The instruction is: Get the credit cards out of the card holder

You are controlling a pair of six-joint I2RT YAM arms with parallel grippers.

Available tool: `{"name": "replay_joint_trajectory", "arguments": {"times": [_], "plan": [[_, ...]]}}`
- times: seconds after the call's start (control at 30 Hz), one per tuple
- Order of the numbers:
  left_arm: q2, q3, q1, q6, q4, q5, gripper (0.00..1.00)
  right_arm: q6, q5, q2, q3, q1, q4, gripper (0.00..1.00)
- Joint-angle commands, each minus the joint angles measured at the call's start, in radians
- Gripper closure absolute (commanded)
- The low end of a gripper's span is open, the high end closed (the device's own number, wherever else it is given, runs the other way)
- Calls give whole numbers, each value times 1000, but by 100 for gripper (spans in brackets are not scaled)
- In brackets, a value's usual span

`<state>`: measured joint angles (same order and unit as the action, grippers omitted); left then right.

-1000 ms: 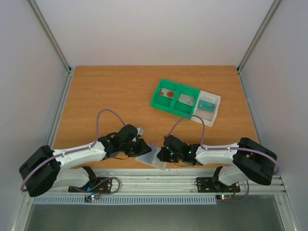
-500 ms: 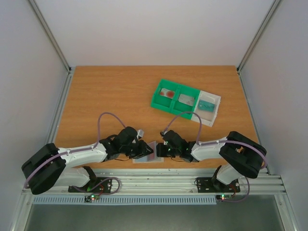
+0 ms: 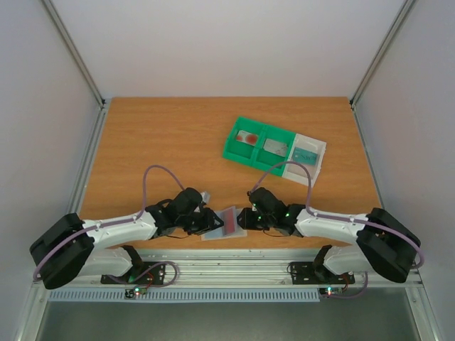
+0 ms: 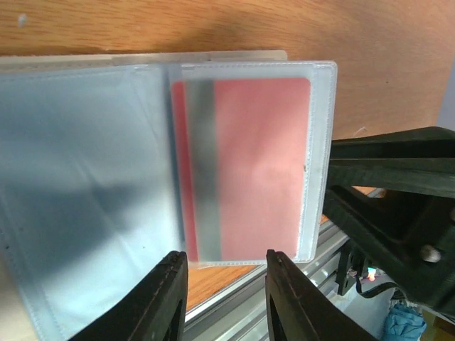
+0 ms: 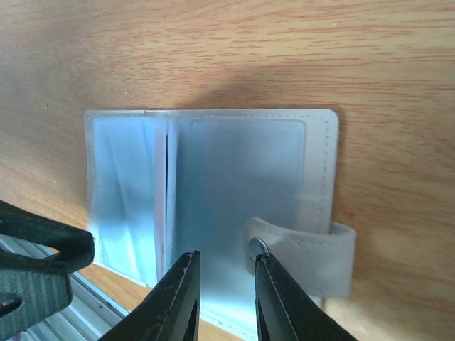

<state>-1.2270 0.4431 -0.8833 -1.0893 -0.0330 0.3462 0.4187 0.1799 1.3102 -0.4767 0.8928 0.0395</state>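
The card holder [image 3: 215, 234] lies open on the table's near edge, between my two grippers. In the left wrist view its clear sleeves [image 4: 85, 185] are spread, and one sleeve holds a red credit card [image 4: 259, 163] with a dark stripe. That card shows as a red patch [image 3: 230, 221] from above. My left gripper [image 4: 224, 284] is open just short of the sleeve's near edge, gripping nothing. My right gripper [image 5: 226, 277] is open over the grey-blue inner panel [image 5: 234, 170], next to the closure tab [image 5: 313, 259] with its snap.
A green two-compartment tray [image 3: 234, 150] at the back right holds flat items, with a white tray [image 3: 321, 150] against its right side. The metal rail [image 3: 234, 266] runs just below the table's front edge, close under the holder.
The holder has shifted slightly away from the edge and its red card now shows. Both grippers' jaws have widened. The right gripper has drawn a little to the right.
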Motion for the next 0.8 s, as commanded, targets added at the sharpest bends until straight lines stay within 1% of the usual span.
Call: {"name": "replay_joint_trajectory", "arguments": {"times": [0.0,0.1,0.27,0.37,0.43,0.77], "plan": [[-5,25,-5,32,-7,-36,68,-28,-63,-65,-63,-2,211,75],[-27,24,-5,30,13,-27,68,-37,-72,-100,-86,-2,265,74],[-47,27,-4,23,22,-28,67,-46,-59,-141,-108,-2,287,71],[-49,26,1,23,22,-35,66,-49,-50,-142,-119,-2,284,71],[-53,23,5,20,60,-35,66,-50,-42,-126,-124,-2,274,71],[-85,26,24,31,96,-41,66,-27,19,-12,-107,-1,145,79]]}}
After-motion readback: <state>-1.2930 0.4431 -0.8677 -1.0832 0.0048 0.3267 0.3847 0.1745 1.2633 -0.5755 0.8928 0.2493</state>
